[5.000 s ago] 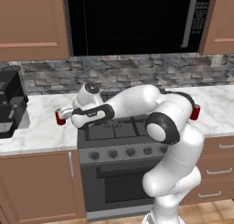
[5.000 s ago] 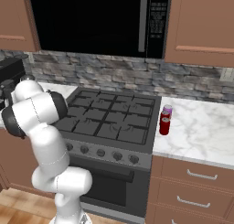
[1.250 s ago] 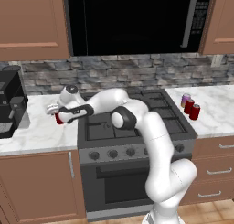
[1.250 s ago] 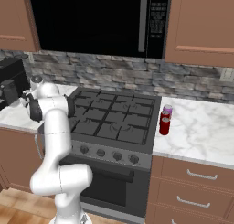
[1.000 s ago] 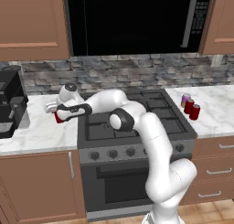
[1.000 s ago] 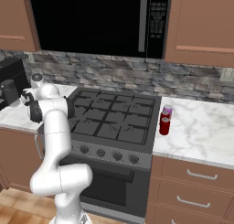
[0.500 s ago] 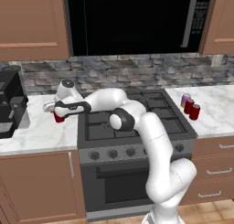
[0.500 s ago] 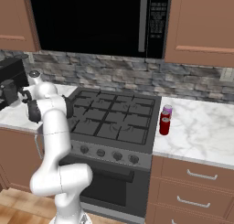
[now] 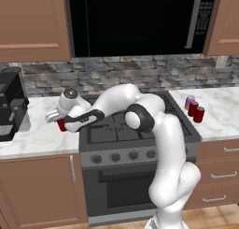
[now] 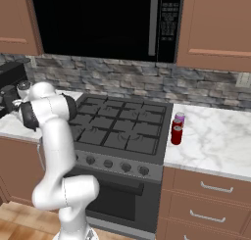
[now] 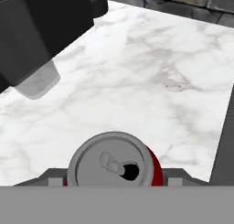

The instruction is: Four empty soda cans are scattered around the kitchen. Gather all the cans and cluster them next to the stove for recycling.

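Observation:
A red soda can (image 9: 61, 125) is held in my gripper over the white marble counter just left of the stove (image 9: 126, 153). My gripper (image 9: 60, 123) reaches down over it from above. In the hand view the can's silvery top (image 11: 112, 161) sits close under the camera, and my gripper (image 11: 114, 173) is closed with a finger on each side of the can. Right of the stove (image 10: 117, 131) stand the three other cans in a tight group: the purple-pink one (image 9: 189, 102) and two red ones (image 9: 193, 108) (image 9: 199, 114).
A black coffee machine (image 9: 9, 106) stands on the left counter close to the hand, also seen as a dark block (image 11: 41, 26) in the hand view. A black microwave (image 9: 135, 22) hangs above the stove. Wooden cabinets flank it.
The hand has moved a little toward the front of the counter with the red can in the last half second. The three cans on the right have not moved.

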